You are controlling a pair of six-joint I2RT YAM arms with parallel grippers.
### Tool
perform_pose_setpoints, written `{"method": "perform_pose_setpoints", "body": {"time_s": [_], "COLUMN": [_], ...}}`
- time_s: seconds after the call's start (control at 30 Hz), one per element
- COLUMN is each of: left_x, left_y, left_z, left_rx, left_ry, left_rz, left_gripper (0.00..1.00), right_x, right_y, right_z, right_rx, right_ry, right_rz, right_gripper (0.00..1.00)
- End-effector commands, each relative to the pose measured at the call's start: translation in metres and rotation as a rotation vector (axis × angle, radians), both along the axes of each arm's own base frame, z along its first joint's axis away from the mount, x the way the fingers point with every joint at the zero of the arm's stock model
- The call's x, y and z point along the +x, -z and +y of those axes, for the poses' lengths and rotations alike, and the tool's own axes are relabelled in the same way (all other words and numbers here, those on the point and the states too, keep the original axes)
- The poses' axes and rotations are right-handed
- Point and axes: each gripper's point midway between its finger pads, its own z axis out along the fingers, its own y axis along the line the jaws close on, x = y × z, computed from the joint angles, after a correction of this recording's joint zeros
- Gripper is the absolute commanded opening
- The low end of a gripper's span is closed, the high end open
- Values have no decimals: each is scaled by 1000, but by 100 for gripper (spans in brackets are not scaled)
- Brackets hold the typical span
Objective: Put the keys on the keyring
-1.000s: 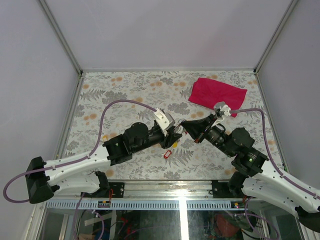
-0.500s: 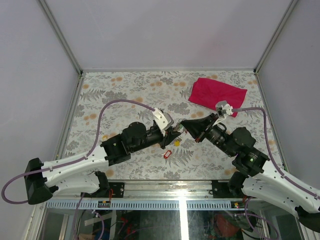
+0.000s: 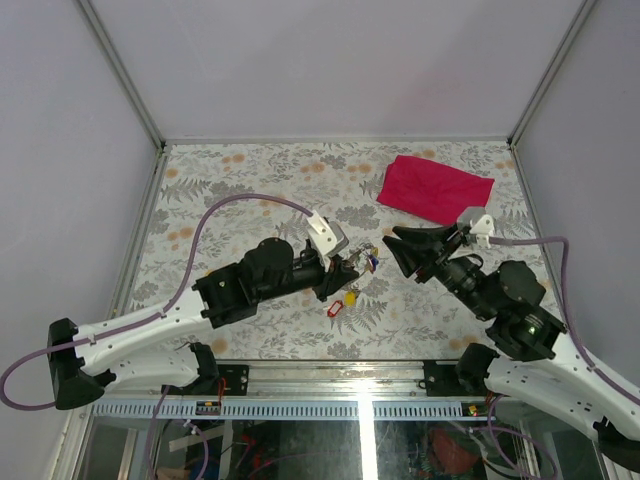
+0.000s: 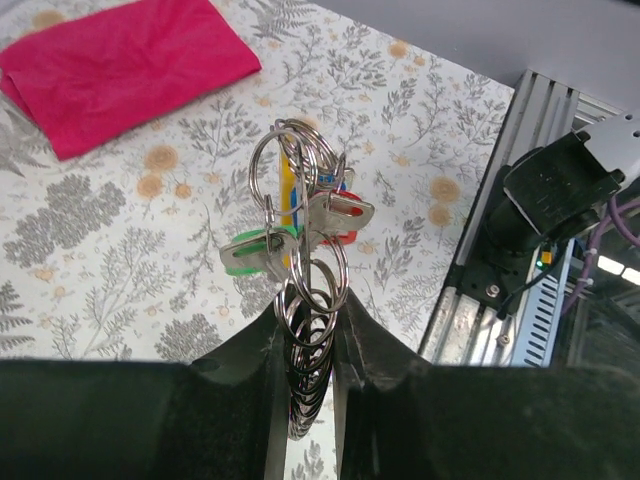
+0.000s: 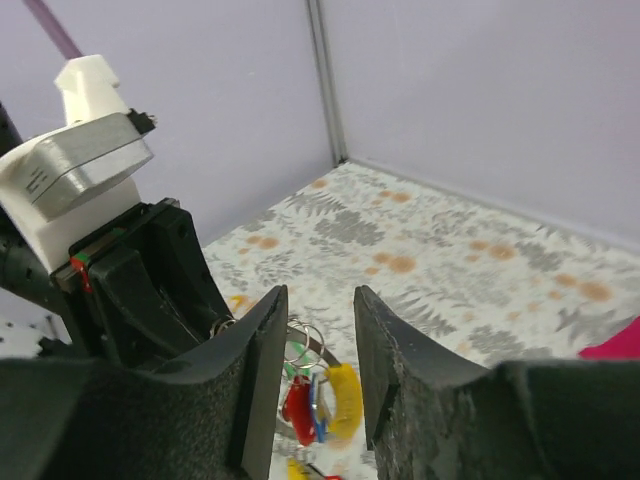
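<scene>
My left gripper (image 3: 347, 268) is shut on the keyring (image 3: 366, 258), pinching its strand of silvery rings (image 4: 308, 335) between both fingers. Above the jaws the ring bundle (image 4: 298, 170) stands up, carrying a green-tagged key (image 4: 250, 255), a red tag (image 4: 346, 228) and a yellow tag (image 4: 289, 195). My right gripper (image 3: 393, 249) is open, a short way to the right of the bundle and not touching it. In the right wrist view the keyring (image 5: 322, 395) hangs beyond my open right gripper (image 5: 320, 295). Two loose keys, one red-tagged (image 3: 335, 308) and one yellow-tagged (image 3: 351, 296), lie on the table below the left gripper.
A folded red cloth (image 3: 435, 190) lies at the back right of the floral table (image 3: 250, 180). Metal frame posts and pale walls close in the sides and back. The aluminium rail (image 4: 520, 200) runs along the near edge.
My right gripper has opened and drawn back to the right, away from the keyring. My left gripper has closed on the ring strand and holds the bundle alone.
</scene>
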Motion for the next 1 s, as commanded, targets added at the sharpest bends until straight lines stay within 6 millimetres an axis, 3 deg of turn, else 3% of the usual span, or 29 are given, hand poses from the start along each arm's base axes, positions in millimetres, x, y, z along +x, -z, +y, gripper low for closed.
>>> {"method": "perform_pose_setpoints", "body": {"time_s": [0.0,0.27,0.4,0.63,0.97], "left_x": [-12,-19,-20,-19,-17], "left_y": [-20,-22,-25,-23,-23], "left_z": [3,6,5,5,3], "left_rx": [-42,-42,-63,-62,-57], "left_ry": [10,-27,-38,-54,-57], "left_rz": [76,217,257,271,266], "left_gripper": [0,0,0,0,0], "right_x": [-7,-46,-56,-53,-43], "right_y": [-17,-1,9,15,20], "right_z": [-18,0,14,34,46], "right_rx": [-207,-484,-609,-675,-714], "right_ry": [24,-184,-296,-383,-391], "right_rz": [-265,-794,-945,-1008,-1033], "right_gripper": [40,40,42,43,43]}}
